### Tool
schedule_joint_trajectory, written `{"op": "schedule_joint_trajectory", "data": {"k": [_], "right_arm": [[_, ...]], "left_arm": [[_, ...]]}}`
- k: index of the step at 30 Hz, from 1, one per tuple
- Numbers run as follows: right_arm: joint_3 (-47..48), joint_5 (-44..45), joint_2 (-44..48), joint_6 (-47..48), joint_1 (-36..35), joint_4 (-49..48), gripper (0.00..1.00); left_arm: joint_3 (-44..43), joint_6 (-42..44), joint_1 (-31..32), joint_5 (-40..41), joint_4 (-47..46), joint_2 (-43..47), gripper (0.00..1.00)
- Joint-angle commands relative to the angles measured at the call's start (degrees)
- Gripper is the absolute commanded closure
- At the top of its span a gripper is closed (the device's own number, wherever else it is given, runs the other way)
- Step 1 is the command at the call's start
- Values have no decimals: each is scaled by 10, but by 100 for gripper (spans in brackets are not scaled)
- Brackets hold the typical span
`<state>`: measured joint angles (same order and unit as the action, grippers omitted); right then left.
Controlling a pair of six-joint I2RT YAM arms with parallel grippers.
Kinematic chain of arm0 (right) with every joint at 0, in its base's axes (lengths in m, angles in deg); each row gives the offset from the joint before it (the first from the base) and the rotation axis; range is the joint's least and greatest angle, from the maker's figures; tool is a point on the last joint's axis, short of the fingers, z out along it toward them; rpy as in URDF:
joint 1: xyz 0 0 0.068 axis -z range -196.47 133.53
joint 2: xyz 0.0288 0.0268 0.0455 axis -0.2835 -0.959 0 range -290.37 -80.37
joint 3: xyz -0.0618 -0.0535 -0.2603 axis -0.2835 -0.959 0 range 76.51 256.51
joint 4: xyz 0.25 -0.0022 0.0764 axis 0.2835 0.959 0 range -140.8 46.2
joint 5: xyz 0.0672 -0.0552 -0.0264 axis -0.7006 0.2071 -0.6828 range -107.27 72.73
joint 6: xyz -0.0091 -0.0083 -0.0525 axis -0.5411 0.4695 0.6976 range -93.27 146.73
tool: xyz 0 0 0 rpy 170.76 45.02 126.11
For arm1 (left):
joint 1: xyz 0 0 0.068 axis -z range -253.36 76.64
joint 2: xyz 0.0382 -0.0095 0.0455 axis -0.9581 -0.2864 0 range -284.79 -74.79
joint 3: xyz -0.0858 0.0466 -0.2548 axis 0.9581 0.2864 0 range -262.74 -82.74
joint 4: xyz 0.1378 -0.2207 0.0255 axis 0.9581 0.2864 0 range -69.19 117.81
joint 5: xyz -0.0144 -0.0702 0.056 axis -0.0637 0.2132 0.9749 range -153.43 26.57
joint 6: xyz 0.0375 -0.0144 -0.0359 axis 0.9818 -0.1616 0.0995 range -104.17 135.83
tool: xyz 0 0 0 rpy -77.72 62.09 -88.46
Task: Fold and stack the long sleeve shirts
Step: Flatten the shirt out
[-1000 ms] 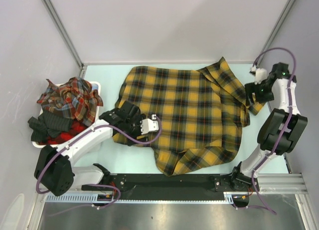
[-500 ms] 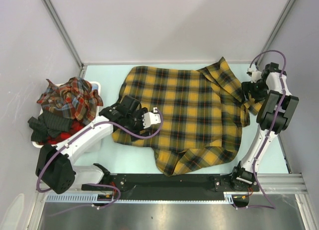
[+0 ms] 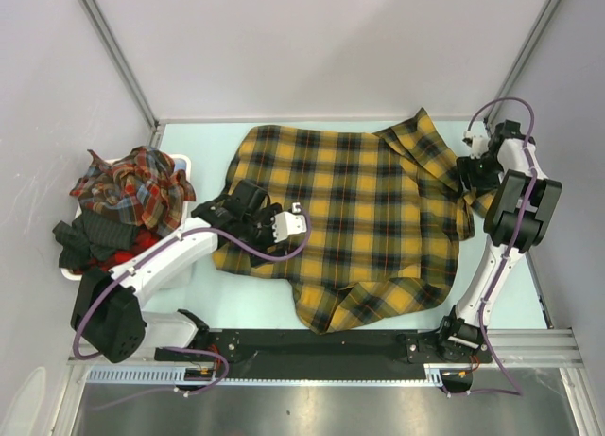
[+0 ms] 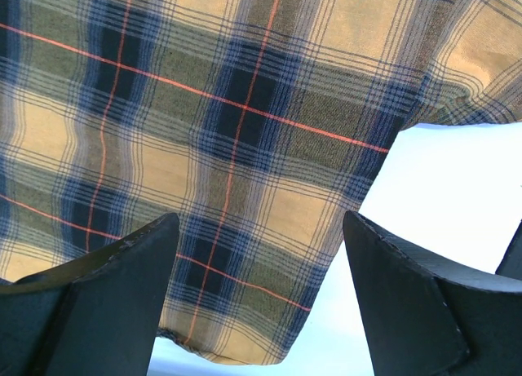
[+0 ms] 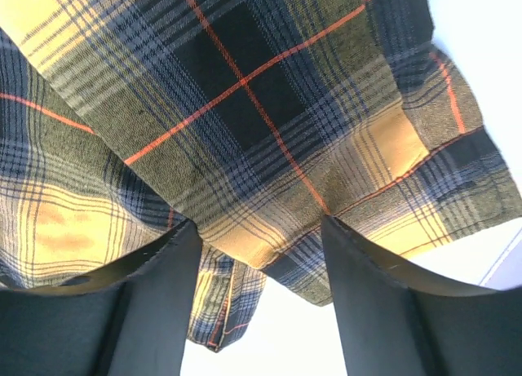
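The mustard-yellow shirt (image 3: 350, 218) lies spread flat on the middle of the table (image 3: 250, 299), its longer span running left to right. A rumpled lobe sags toward the arm bases; the collar end cannot be made out. Black checks and thin red lines cross the soft cloth. The left gripper (image 4: 261, 221) hangs over its left edge, fingers wide apart. The right gripper (image 5: 261, 225) straddles a folded flap at the far right, fingers apart, not clamped. Red plaid shirts (image 3: 132, 185) are heaped in a white bin (image 3: 184, 160) on the left.
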<state>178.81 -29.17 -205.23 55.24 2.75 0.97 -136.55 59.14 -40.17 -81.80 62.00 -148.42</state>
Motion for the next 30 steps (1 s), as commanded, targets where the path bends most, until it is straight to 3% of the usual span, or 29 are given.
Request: {"op": "schedule_joint_trajectory", "data": {"k": [1,4,5,6,12,14,15,20,23,24,25,27,28,30], "right_arm": [[29,14,19,-18,1,-23,39],[42,15,22,-26,3,-29,59],[53,14,22,-28,3,-28,72],[58,10,23,-31,4,-28,78],[102,-22,37,-31,-8,-6,80],[112,-22,32,-31,-11,-1,98],[126,-17,30,-33,-12,-1,100],[249,-44,-8,-87,-26,-38,100],[386,-56,-29,-195,-24,-150,100],[388,-56,-21,-282,-20,-199,100],[351,-59,-8,-309,-11,-300,100],[306,-34,14,-324,-17,-375,98],[298,-18,9,-264,-27,-379,75],[319,15,-13,-192,-61,-316,46]], "left_arm": [[-12,-12,-3,-19,-16,-6,13],[-13,-14,-3,-18,-21,-8,14],[-13,-15,-2,-17,-22,-8,13],[-13,-15,-2,-16,-23,-7,14],[-4,-14,-2,-13,-26,-6,14],[-4,-14,-3,-12,-26,-9,14],[-4,-15,-3,-12,-29,-10,14],[-18,-45,-16,-31,-35,-23,14],[-46,-98,-49,-84,-55,-32,14],[-53,-112,-71,-102,-64,-29,14],[-54,-124,-78,-116,-73,-24,14],[-47,-127,-82,-149,-84,-15,14],[-41,-121,-79,-158,-85,-5,14],[-16,-97,-53,-161,-81,8,12]]}}
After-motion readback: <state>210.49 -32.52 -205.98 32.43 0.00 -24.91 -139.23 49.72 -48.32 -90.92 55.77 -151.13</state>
